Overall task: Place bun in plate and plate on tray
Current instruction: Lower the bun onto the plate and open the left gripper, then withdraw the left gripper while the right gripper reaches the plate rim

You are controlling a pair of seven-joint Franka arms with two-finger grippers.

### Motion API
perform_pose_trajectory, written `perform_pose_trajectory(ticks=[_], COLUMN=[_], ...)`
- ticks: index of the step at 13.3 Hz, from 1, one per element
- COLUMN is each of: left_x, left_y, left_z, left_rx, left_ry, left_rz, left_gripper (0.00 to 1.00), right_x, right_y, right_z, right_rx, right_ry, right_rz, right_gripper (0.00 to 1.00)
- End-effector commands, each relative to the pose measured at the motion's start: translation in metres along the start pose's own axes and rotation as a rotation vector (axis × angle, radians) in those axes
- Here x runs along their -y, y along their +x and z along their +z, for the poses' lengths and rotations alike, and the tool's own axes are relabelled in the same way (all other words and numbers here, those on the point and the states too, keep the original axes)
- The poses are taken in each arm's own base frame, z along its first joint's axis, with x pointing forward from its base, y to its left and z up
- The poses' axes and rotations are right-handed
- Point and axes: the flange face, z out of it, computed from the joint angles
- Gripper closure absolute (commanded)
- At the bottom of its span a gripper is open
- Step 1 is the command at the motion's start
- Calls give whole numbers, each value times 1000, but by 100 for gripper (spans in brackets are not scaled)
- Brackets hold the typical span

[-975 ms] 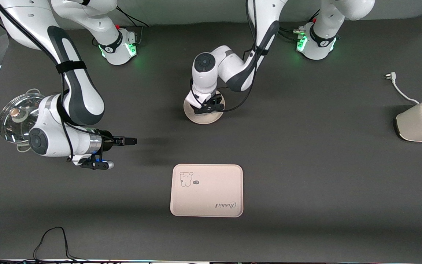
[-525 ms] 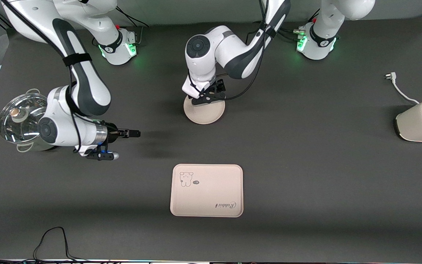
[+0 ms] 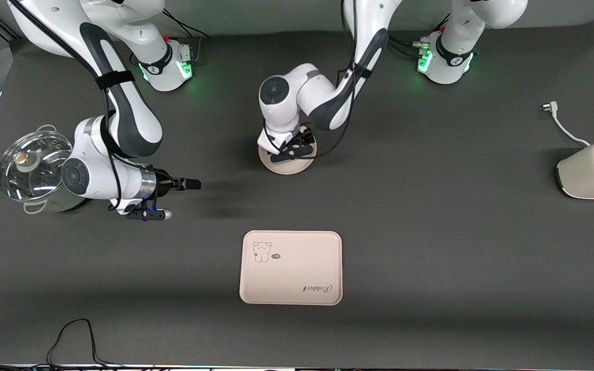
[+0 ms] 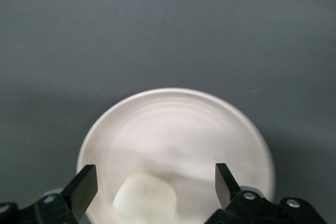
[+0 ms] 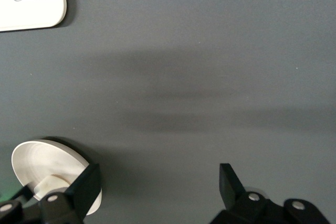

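Observation:
The round cream-pink plate [image 3: 297, 164] sits on the dark table near the middle. The left wrist view shows it [image 4: 178, 129] with the off-white bun [image 4: 144, 199] lying in it. My left gripper [image 3: 292, 148] hangs low over the plate; in its wrist view the gripper [image 4: 155, 184] is open, with its fingers standing wide on either side of the bun and not touching it. In the front view the left hand hides the bun. The printed tray [image 3: 297, 268] lies nearer the front camera than the plate. My right gripper [image 3: 186, 183] is open and empty [image 5: 157, 184] over bare table.
A cream-white pot with a glass lid [image 3: 31, 165] stands at the right arm's end, beside the right wrist. A cream toaster [image 3: 593, 170] and its cord [image 3: 560, 123] are at the left arm's end. A black cable [image 3: 70, 335] loops at the front edge.
The left gripper rose off the plate, then came back down low over it. The right gripper edged a little toward the middle of the table.

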Motion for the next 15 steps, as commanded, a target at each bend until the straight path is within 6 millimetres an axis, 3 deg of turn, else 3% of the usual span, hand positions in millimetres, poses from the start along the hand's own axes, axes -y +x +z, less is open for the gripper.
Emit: perform_pose_trajectory(ticks=[1, 3, 5, 6, 9, 11, 13, 15], left_x=[22, 30, 71, 107, 256, 341, 415, 478], left_y=[15, 26, 76, 106, 246, 308, 336, 338], left_z=[-98, -129, -172, -194, -225, -245, -269, -296], left_rx=[11, -23, -124, -158, -85, -83, -67, -45], left_ry=[-23, -5, 92, 184, 291, 282, 254, 158], left_rz=[-28, -7, 20, 53, 230, 236, 264, 292], left_gripper=[0, 0, 0, 0, 0, 0, 0, 0], right_x=[1, 11, 15, 20, 58, 61, 77, 91], right_y=[-3, -8, -21, -32, -70, -88, -112, -125], right_z=[-1, 0, 22, 35, 79, 103, 132, 148], right_rx=[-12, -10, -1, -15, -28, -47, -88, -93], right_ry=[21, 17, 8, 4, 10, 2, 33, 44], right_rz=[-11, -29, -38, -49, -96, -99, -81, -83], right_gripper=[0, 0, 0, 0, 0, 0, 0, 0])
